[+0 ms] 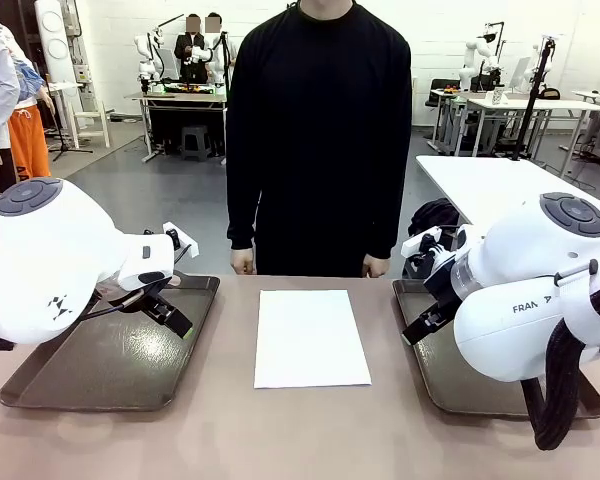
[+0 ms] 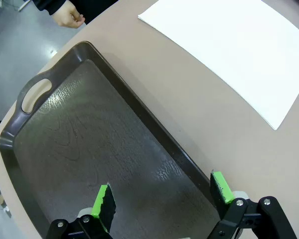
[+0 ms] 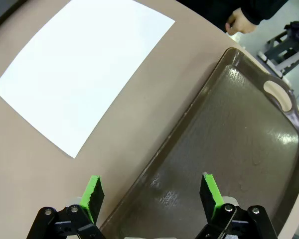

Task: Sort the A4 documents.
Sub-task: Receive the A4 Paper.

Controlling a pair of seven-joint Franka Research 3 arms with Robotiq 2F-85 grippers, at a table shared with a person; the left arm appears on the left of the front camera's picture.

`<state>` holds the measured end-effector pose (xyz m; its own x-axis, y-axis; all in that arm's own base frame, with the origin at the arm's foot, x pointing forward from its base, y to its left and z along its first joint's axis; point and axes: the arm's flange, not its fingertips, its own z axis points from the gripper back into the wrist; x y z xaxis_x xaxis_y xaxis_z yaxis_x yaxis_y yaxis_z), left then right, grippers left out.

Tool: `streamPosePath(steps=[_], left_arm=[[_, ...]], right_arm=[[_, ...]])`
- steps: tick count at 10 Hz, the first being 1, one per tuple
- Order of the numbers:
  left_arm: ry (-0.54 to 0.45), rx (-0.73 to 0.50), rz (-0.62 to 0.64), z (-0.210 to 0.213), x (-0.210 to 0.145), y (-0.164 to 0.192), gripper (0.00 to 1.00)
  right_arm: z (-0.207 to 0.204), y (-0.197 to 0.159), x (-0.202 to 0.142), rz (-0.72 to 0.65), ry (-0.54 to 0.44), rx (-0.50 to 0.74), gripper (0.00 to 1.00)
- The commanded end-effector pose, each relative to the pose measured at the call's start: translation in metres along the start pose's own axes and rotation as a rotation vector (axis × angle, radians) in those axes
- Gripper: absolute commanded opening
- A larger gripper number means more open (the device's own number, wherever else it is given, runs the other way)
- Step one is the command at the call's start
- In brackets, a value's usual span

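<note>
Lifting such thin paper is calling for a low approach at one edge, pinching a single sheet. The left gripper [image 2: 162, 194] and right gripper [image 3: 150, 191] are hanging spread and empty, one above the left dark brown handled plastic tray [image 1: 40, 395], the other above the right dark brown tray [image 1: 412, 305]. The flat white A4 documents [image 1: 312, 338] are lying on the tan table [image 1: 300, 440] between the trays, long axis pointing toward the person [image 1: 320, 130].

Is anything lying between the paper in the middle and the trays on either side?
Nothing visible: only bare table lies between the A4 documents and the left tray or the right tray.
</note>
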<state>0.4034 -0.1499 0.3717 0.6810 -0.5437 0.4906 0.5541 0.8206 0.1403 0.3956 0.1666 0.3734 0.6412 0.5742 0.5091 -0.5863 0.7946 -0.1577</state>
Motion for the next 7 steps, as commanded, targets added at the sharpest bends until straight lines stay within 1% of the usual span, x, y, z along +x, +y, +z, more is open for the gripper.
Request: streamPosePath(steps=[1,4,5,6,7], left_arm=[[0.000,0.000,0.000,0.000,0.000,0.000,1.00],[0.000,0.000,0.000,0.000,0.000,0.000,1.00],[-0.071,-0.010,0.014,0.026,-0.006,0.004,1.00],[-0.122,-0.009,0.007,0.049,-0.012,0.005,1.00],[-0.158,-0.011,0.008,0.068,-0.019,0.006,1.00]], right_arm=[[0.000,0.000,0.000,0.000,0.000,0.000,1.00],[0.000,0.000,0.000,0.000,0.000,0.000,1.00],[0.025,-0.004,-0.004,0.018,-0.031,0.036,1.00],[0.045,-0.017,-0.010,0.013,-0.063,0.093,1.00],[0.060,-0.035,-0.016,0.008,-0.101,0.099,1.00]])
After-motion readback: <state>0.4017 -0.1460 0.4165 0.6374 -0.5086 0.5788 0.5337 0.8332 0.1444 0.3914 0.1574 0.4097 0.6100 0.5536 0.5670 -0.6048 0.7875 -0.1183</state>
